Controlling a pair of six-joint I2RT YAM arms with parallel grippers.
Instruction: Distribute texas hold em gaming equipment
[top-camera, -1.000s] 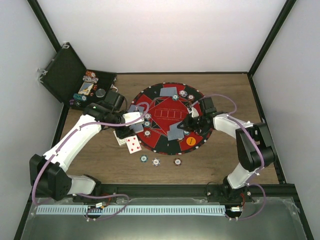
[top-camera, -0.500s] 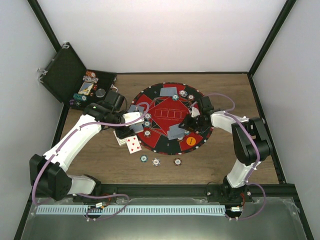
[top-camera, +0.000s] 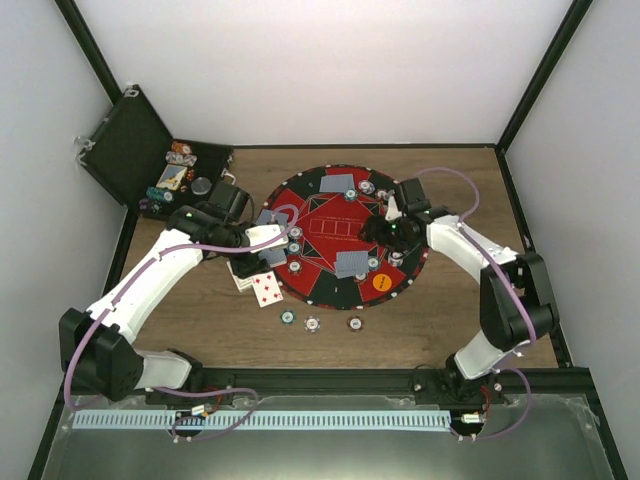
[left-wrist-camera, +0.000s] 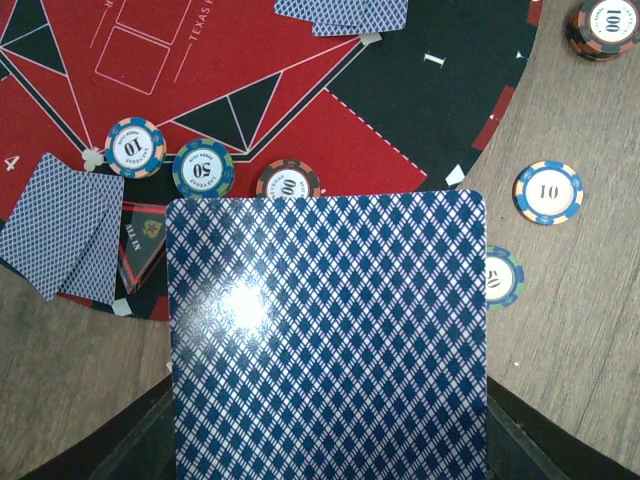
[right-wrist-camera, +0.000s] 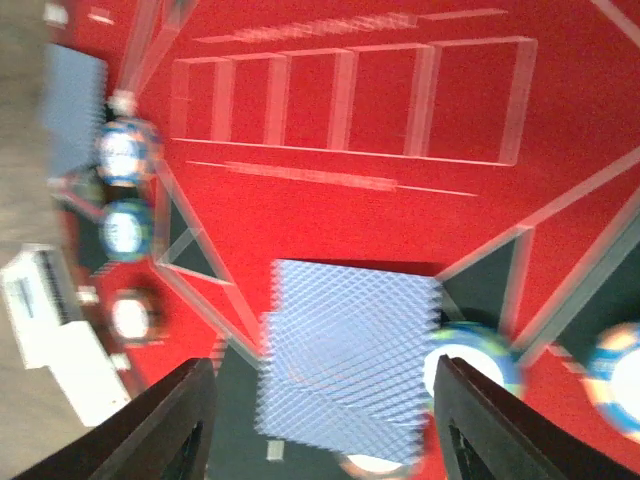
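The left pincer (top-camera: 262, 238) pinches a blue-backed card (left-wrist-camera: 325, 335). The right pincer (top-camera: 383, 231) is spread wide above cards (right-wrist-camera: 345, 350) lying on the red mat (right-wrist-camera: 330, 215).

Place: I read this as a robot test cell in a lab, not a home or a shop.
Walls: plain white panels (top-camera: 300, 70) close off my view on three sides, joined by black frame struts (top-camera: 535, 75).
Surface: a wooden surface (top-camera: 460, 320) forms the floor of the cell.
Rig: my left arm (top-camera: 140, 285) and right arm (top-camera: 500, 300) are bolted at its near edge, with purple cables (top-camera: 75, 350) looped along them.
Front: a slotted white cable strip (top-camera: 260, 421) runs along a grey metal ledge (top-camera: 540, 440).
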